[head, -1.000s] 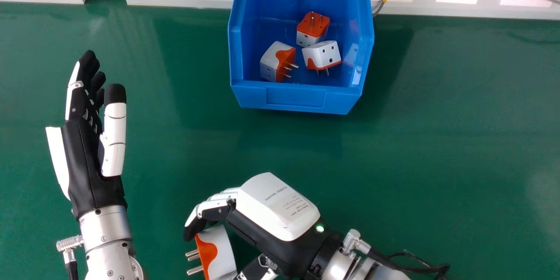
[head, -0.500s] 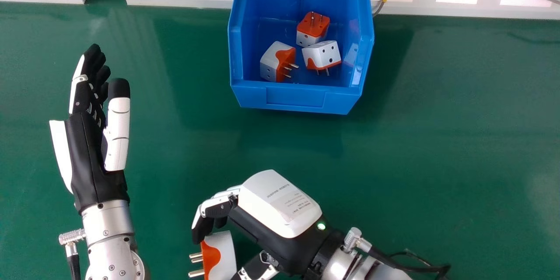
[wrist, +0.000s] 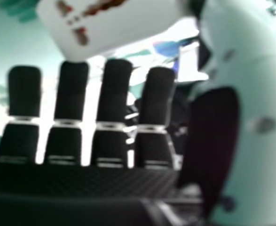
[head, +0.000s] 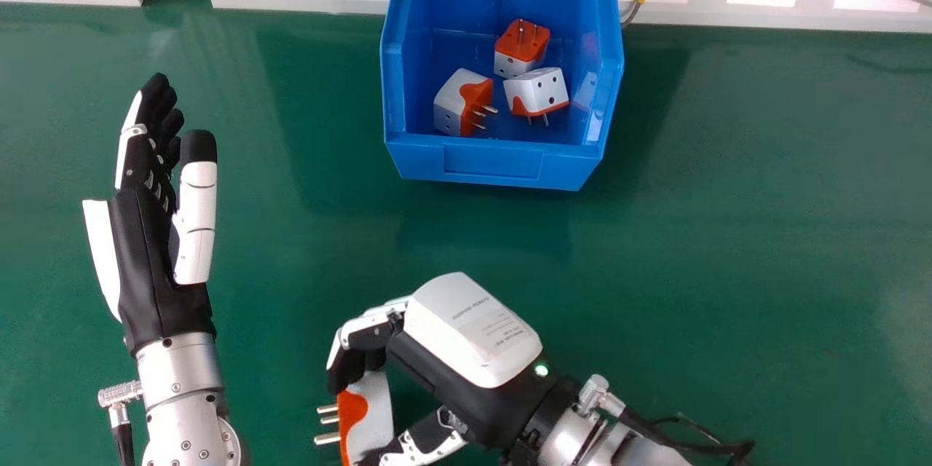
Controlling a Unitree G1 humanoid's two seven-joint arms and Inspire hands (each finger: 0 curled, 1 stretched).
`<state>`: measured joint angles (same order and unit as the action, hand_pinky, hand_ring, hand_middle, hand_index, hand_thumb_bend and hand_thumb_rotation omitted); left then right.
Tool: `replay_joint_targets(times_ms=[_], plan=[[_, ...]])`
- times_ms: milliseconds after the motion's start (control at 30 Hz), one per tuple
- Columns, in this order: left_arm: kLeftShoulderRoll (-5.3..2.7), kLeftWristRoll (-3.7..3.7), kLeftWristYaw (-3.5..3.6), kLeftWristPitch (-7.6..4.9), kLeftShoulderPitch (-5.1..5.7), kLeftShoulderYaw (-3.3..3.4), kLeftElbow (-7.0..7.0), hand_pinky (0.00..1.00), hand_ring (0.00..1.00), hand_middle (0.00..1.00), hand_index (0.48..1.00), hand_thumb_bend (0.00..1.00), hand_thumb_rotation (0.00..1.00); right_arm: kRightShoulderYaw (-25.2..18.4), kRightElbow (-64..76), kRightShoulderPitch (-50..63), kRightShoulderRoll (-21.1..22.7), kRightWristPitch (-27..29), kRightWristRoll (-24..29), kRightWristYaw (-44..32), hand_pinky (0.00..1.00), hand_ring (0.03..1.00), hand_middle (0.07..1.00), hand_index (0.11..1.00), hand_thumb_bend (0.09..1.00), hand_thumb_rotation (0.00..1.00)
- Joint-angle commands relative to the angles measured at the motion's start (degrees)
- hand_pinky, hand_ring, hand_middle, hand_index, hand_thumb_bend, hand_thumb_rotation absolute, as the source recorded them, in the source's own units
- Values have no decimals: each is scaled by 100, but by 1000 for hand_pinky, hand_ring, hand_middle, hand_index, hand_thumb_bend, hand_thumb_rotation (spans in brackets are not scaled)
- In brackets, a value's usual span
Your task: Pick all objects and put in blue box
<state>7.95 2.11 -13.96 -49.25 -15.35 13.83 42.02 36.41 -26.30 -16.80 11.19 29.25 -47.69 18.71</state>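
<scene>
Right hand (head: 473,331): moved slightly forward and rightward since the earlier frame, carrying the held adapter (head: 373,411); gripping, with curled fingers on one side and thumb on the other.
Left hand (head: 156,255): one, idle, over the table's left side, fingers straight.
Adapters: four in all, white and orange; one held near the view's bottom edge, pins toward the left; three inside the blue box (head: 484,166).
Box contents: left adapter (head: 453,103), rear adapter (head: 520,51), front-right adapter (head: 537,89), the latter two close together.
Box edges: raised side walls, lower front wall facing the robot.
Room: green tabletop (head: 349,233) between both hands and box, and wide to the right.
</scene>
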Motion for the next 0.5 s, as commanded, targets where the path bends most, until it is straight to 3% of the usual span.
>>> replay_joint_targets(times_ms=[0,467], plan=[[-6,11,-32,-41,-18,-1,-114,910,899,906,876,720,863,-61,114,74,-99,-14,0,245,380,515,525,499,516,4],[-29,80,-87,-71,13,-10,-119,904,897,904,873,717,862,-61,109,144,-156,28,-177,868,376,512,523,489,508,2]])
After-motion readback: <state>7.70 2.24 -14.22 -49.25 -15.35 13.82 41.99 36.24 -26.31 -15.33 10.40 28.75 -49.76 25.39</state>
